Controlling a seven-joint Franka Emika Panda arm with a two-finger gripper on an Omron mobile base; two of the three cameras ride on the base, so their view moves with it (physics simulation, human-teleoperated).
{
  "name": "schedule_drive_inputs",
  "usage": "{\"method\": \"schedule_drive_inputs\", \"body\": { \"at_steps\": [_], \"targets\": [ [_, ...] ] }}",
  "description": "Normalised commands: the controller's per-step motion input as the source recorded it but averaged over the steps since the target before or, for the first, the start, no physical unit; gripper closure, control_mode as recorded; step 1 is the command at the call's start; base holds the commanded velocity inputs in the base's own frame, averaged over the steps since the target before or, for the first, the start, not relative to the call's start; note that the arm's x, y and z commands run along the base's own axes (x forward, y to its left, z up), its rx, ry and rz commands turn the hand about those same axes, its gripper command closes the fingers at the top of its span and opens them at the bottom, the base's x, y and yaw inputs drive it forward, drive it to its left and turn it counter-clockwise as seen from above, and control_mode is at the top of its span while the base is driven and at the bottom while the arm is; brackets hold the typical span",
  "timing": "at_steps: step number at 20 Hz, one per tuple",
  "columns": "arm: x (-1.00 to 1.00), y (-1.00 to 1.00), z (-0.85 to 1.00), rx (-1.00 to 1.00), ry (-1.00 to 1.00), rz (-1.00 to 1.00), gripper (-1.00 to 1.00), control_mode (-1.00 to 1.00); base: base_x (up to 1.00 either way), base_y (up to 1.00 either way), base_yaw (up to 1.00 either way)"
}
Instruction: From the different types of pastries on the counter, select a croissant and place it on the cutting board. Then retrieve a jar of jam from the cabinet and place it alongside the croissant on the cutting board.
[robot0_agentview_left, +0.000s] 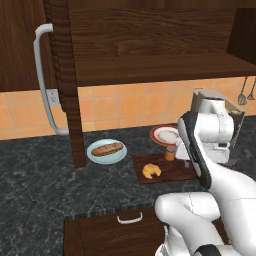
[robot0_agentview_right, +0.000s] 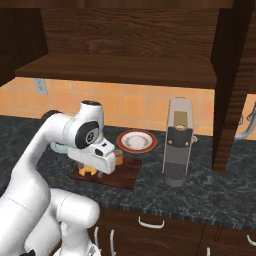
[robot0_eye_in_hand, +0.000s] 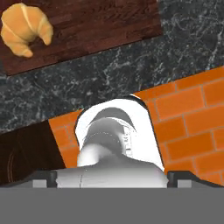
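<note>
Your croissant (robot0_agentview_left: 151, 171) lies on the board (robot0_agentview_left: 172, 172), and the jam jar (robot0_agentview_left: 170, 155) stands at the board's back edge beside it, so both sit together as asked. The gripper (robot0_agentview_right: 111, 159) hangs just in front of the jar, jaws spread, holding nothing. The red-rimmed plate (robot0_agentview_right: 136, 141) and coffee machine (robot0_agentview_right: 178, 141) crowd behind; the open cabinet (robot0_agentview_left: 150, 55) overhangs.

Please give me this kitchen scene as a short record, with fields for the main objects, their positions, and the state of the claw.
croissant: lies on the cutting board, toward its left end
cutting board: flat on the counter, in front of the red-rimmed plate
jam jar: stands on the back edge of the board, right of the croissant, partly hidden by the arm
baguette loaf: on the pale blue plate, left of the board
cabinet: door open
claw: open, nothing held
</note>
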Motion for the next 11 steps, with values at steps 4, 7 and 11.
{"method": "schedule_drive_inputs", "body": {
  "at_steps": [4, 7, 11],
  "targets": [
    [-0.93, 0.03, 0.10, -0.27, -0.99, 0.00, -1.00, -1.00, 0.00, 0.00, 0.00],
    [-0.85, 0.00, 0.00, -0.23, -1.00, 0.00, -1.00, -1.00, 0.00, 0.00, 0.00],
    [-0.85, 0.00, 0.00, -0.25, -1.00, 0.00, -1.00, -1.00, 0.00, 0.00, 0.00]
  ]
}}
